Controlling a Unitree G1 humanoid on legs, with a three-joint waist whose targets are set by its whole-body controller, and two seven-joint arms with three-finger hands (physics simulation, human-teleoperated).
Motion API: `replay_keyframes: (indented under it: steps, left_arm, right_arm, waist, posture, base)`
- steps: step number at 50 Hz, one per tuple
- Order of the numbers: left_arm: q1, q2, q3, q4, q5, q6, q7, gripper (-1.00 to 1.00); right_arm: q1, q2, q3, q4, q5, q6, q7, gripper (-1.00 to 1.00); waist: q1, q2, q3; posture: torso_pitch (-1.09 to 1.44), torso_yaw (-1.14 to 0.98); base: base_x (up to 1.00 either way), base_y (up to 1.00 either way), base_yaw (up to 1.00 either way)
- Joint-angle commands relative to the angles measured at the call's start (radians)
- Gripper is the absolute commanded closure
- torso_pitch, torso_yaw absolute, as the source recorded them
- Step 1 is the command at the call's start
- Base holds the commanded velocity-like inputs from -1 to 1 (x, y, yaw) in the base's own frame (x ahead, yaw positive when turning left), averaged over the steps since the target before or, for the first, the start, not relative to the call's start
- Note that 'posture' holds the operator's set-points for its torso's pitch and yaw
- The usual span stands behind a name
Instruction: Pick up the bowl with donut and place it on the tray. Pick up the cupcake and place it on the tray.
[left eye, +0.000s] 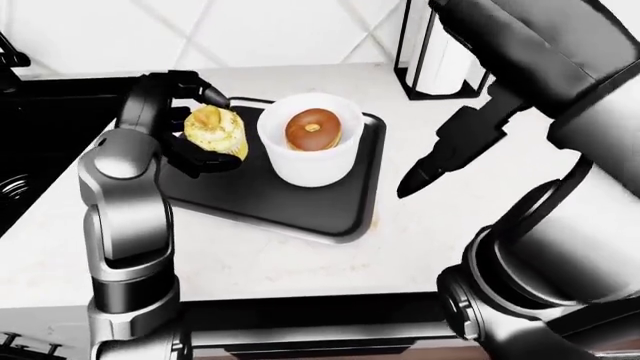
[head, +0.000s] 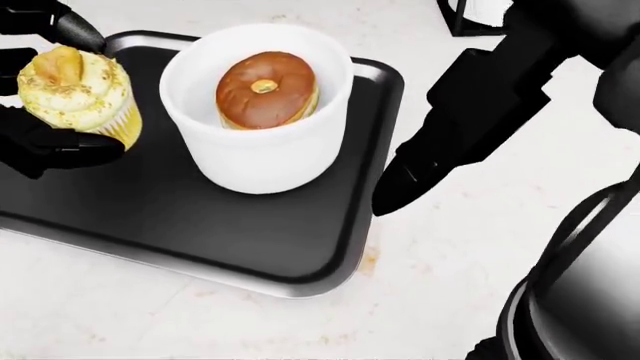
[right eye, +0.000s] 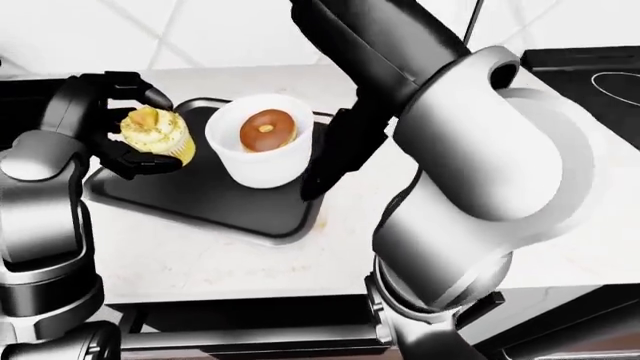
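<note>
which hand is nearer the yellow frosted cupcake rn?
Left. The left hand has its black fingers closed round the yellow frosted cupcake over the black tray. The right hand is off the tray's right edge, beyond the white bowl.

A black tray (head: 300, 255) sits on a white speckled counter (head: 450, 300). The bowl (head: 255, 154) is white, the donut (head: 265, 88) brown, the cupcake (head: 78, 94) pale yellow.

No text, label, brand, number or sign can be read on anything in these three views.
</note>
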Motion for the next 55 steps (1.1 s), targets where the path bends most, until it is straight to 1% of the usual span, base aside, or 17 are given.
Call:
replay_keyframes:
  steps: [1, 5, 9, 23, 24, 28, 37, 39, 40, 41, 44, 46, 49, 51, 55]
  left_arm:
    - [-0.031, 0.014, 0.016, -0.024, -0.001, -0.041, 0.022, 1.00]
    - [-0.025, 0.010, 0.017, 0.003, -0.013, -0.063, 0.046, 1.00]
    - [-0.018, 0.010, 0.014, 0.032, -0.020, -0.082, 0.063, 1.00]
    - [0.011, 0.005, 0.003, 0.056, 0.004, -0.104, 0.058, 1.00]
    - [0.013, 0.006, 0.003, 0.059, 0.007, -0.110, 0.058, 0.93]
    - [0.019, 0.005, 0.005, 0.060, 0.015, -0.114, 0.057, 0.86]
    - [0.037, 0.006, 0.013, 0.073, 0.021, -0.133, 0.059, 0.84]
    - [0.043, 0.006, 0.014, 0.074, 0.023, -0.136, 0.058, 0.74]
    - [0.044, 0.006, 0.014, 0.072, 0.024, -0.134, 0.056, 0.73]
    - [0.047, 0.006, 0.013, 0.069, 0.025, -0.134, 0.055, 0.66]
    - [0.051, 0.006, 0.015, 0.072, 0.027, -0.138, 0.054, 0.61]
    - [0.054, 0.006, 0.015, 0.071, 0.029, -0.138, 0.053, 0.47]
    - [0.057, 0.004, 0.015, 0.074, 0.029, -0.145, 0.055, 0.43]
    - [0.060, 0.002, 0.017, 0.078, 0.028, -0.150, 0.057, 0.33]
    - [0.062, 0.002, 0.019, 0.082, 0.026, -0.155, 0.059, 0.27]
  right_arm:
    - [0.000, -0.002, -0.007, 0.002, 0.014, -0.020, -0.048, -1.00]
    - [0.027, -0.005, -0.009, 0.008, 0.033, -0.030, -0.075, -1.00]
    - [0.035, -0.009, -0.007, 0.004, 0.036, -0.027, -0.078, -1.00]
    - [0.035, -0.008, -0.007, -0.008, 0.031, -0.021, -0.071, -1.00]
    - [0.031, -0.009, -0.006, -0.009, 0.028, -0.018, -0.066, -1.00]
    - [0.031, -0.008, -0.006, -0.013, 0.027, -0.018, -0.064, -1.00]
    - [0.026, -0.007, -0.005, -0.018, 0.021, -0.014, -0.054, -1.00]
    - [0.024, -0.008, -0.006, -0.020, 0.019, -0.013, -0.050, -1.00]
    - [0.024, -0.008, -0.006, -0.020, 0.019, -0.014, -0.050, -1.00]
    - [0.025, -0.008, -0.007, -0.020, 0.020, -0.015, -0.051, -1.00]
    - [0.026, -0.009, -0.008, -0.020, 0.021, -0.015, -0.051, -1.00]
    - [0.027, -0.009, -0.007, -0.021, 0.021, -0.016, -0.052, -1.00]
    - [0.029, -0.009, -0.008, -0.020, 0.024, -0.018, -0.055, -1.00]
    - [0.027, -0.008, -0.005, -0.024, 0.018, -0.013, -0.048, -1.00]
    - [0.028, -0.008, -0.007, -0.023, 0.019, -0.015, -0.050, -1.00]
  waist:
    - [0.000, 0.006, -0.027]
    - [0.000, 0.007, -0.032]
    - [0.001, 0.008, -0.033]
    - [-0.001, 0.008, -0.035]
    - [-0.001, 0.008, -0.035]
    - [-0.002, 0.008, -0.036]
    - [-0.002, 0.010, -0.036]
    - [-0.002, 0.010, -0.036]
    - [-0.002, 0.010, -0.036]
    - [-0.002, 0.010, -0.036]
    - [-0.002, 0.010, -0.036]
    - [-0.002, 0.011, -0.036]
    - [-0.002, 0.011, -0.036]
    - [-0.002, 0.011, -0.036]
    - [-0.002, 0.011, -0.036]
  posture:
    - [0.00, 0.00]
    - [0.00, 0.00]
    - [0.00, 0.00]
    - [0.00, 0.00]
    - [0.00, 0.00]
    - [0.00, 0.00]
    - [0.00, 0.00]
    - [0.00, 0.00]
    - [0.00, 0.00]
    - [0.00, 0.00]
    - [0.00, 0.00]
    - [0.00, 0.00]
    - [0.00, 0.00]
    - [0.00, 0.00]
    - [0.00, 0.00]
  base:
    - [0.00, 0.00, 0.00]
    - [0.00, 0.00, 0.00]
    - [0.00, 0.00, 0.00]
    - [0.00, 0.00, 0.00]
    - [0.00, 0.00, 0.00]
    - [0.00, 0.00, 0.00]
    - [0.00, 0.00, 0.00]
    - [0.00, 0.00, 0.00]
    - [0.00, 0.00, 0.00]
    - [0.00, 0.00, 0.00]
    - [0.00, 0.00, 0.00]
    - [0.00, 0.00, 0.00]
    - [0.00, 0.00, 0.00]
    - [0.00, 0.00, 0.00]
    - [0.00, 0.00, 0.00]
